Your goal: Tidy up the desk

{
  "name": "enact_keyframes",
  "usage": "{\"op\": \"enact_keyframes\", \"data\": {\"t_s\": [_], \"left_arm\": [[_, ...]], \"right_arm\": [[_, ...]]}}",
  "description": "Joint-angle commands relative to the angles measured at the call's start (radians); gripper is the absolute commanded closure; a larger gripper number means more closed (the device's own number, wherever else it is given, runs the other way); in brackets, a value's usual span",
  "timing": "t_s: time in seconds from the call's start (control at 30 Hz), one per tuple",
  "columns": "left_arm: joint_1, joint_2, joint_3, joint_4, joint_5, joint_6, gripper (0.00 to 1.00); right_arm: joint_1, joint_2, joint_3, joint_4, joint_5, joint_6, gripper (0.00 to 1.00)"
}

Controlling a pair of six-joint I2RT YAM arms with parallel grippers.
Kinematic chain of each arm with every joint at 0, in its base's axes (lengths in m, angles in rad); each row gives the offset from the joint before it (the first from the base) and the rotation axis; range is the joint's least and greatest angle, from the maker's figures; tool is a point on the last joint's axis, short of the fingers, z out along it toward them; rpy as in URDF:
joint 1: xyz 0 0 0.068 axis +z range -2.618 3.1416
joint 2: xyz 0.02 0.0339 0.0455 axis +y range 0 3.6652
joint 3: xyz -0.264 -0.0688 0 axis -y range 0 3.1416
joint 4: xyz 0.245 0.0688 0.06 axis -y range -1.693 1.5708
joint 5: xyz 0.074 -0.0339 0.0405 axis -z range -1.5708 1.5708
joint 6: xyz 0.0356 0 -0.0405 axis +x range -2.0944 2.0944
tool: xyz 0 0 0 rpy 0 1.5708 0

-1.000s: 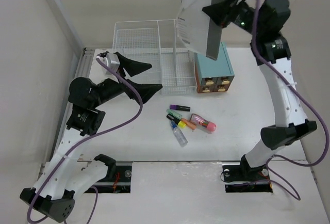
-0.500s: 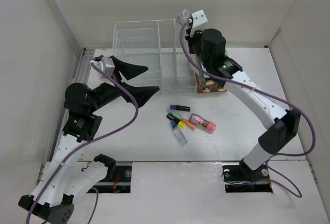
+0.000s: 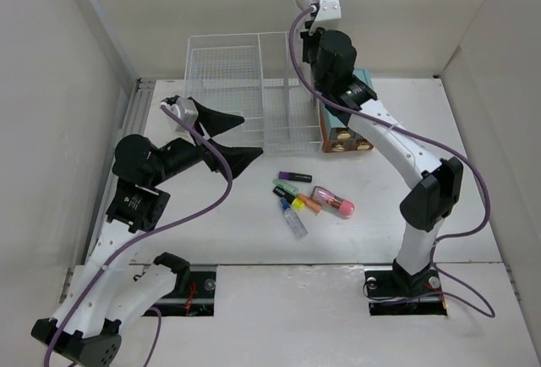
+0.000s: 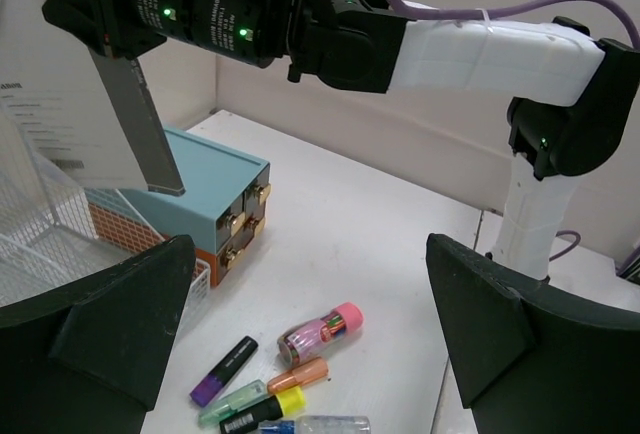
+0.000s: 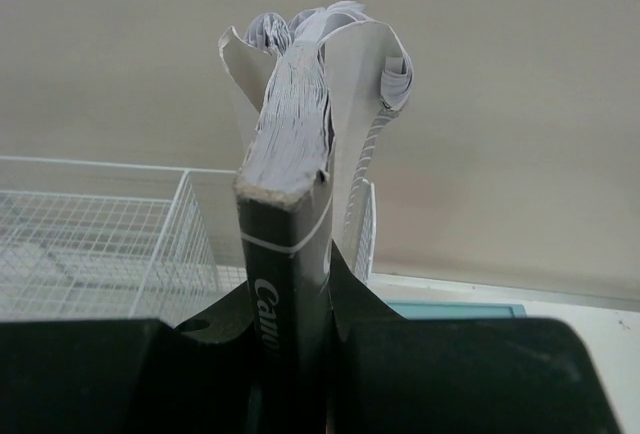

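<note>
In the overhead view the desk (image 3: 406, 189) fills the middle of the frame, a flat white rectangular top boxed in by pale walls (image 3: 59, 88) on the left, back and right. Its surface is matte and plain, faintly scuffed, and mostly bare toward the right side and the lower middle. At the back, upper centre of the frame, stands a white wire basket (image 3: 224, 71), and just to its right a teal box of small drawers (image 3: 366, 79) sits on the desk, partly hidden under the right arm. A loose cluster of pens and highlighters (image 3: 304, 199) lies on the open surface below the box, near the centre of the frame. The left gripper (image 3: 250, 136) hangs over the left part of the desk with its two dark fingers spread wide, holding nothing. The right gripper (image 5: 290, 354) is up at the top centre, above the basket's right end and the box, pinching a booklet (image 5: 290, 154) by its dark spine, with the white pages fanning out loosely beyond it; from the left wrist camera we see that booklet in the upper left, above the basket and the box.
</note>
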Motion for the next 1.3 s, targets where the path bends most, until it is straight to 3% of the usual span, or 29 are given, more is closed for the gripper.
{"op": "enact_keyframes", "data": {"t_s": [0.0,0.43,0.93,1.27], "left_arm": [[0.002,-0.024,-0.006,0.022,0.029,0.034,0.00],[0.002,-0.001,0.004,-0.015,0.049,0.053,0.00],[0.002,0.009,0.005,-0.066,0.067,0.072,0.00],[0.002,0.039,0.014,-0.086,0.087,0.100,0.00]], "right_arm": [[-0.006,0.018,0.108,0.178,-0.001,0.023,1.00],[-0.060,0.171,0.252,0.234,-0.087,0.013,1.00],[-0.121,0.234,0.093,0.421,-0.154,0.057,1.00],[-0.103,0.308,0.113,0.465,-0.091,0.057,1.00]]}}
